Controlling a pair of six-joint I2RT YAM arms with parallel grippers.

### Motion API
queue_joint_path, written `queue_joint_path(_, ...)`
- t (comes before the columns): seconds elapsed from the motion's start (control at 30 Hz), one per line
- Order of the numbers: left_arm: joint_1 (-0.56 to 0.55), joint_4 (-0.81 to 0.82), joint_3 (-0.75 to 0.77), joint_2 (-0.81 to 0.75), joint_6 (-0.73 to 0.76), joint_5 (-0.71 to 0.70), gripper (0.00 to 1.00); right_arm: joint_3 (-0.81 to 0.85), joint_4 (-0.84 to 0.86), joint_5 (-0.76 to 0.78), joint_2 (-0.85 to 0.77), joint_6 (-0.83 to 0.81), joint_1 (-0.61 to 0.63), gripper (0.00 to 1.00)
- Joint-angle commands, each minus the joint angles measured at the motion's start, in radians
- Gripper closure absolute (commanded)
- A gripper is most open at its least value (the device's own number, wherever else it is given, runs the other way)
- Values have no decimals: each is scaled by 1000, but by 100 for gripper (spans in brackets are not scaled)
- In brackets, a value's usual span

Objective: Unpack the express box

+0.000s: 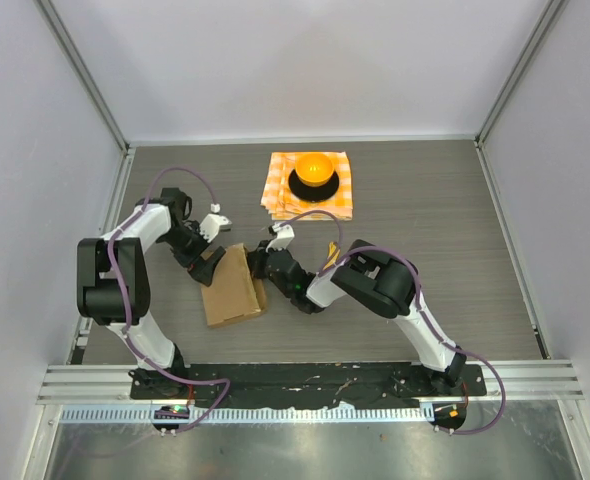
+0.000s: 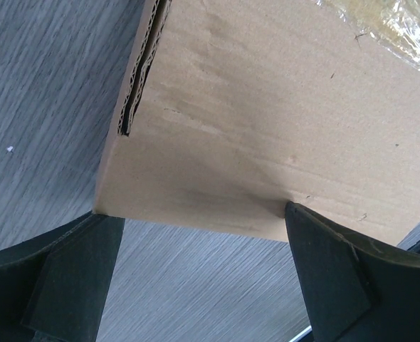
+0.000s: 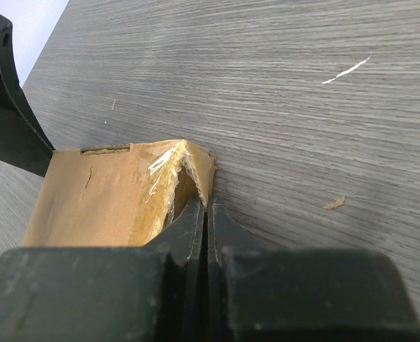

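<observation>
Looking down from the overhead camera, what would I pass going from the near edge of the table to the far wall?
Black mounting plate → cardboard box → checkered cloth with an orange dome on it → back wall.

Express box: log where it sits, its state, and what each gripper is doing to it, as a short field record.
box: express box on the table, between the two grippers
box state: one corner gaping, with crumpled clear tape
left gripper: open wide, fingers straddling one box edge
right gripper: shut, tips at the taped corner; pinching tape or not is unclear
behind: checkered cloth bearing an orange dome
</observation>
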Motion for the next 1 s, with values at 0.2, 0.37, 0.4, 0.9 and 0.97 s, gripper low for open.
queue_joint_path(0.2,-1,108,-81,40,40,-67,0,76,-452,46,90,78,14,99)
queue_joint_path(0.37,-15,105,-119,27,66,-76,0,176,-692,198,122,118,14,99)
queue_joint_path(0.4,-20,101,-121,17,69,-80,0,185,-715,212,123,120,14,99)
queue_joint_path(0.9,-60,85,-190,4,123,-109,0,248,-986,363,143,213,11,69)
queue_joint_path(0.97,-60,84,-196,15,129,-112,0,228,-984,295,143,259,-7,72)
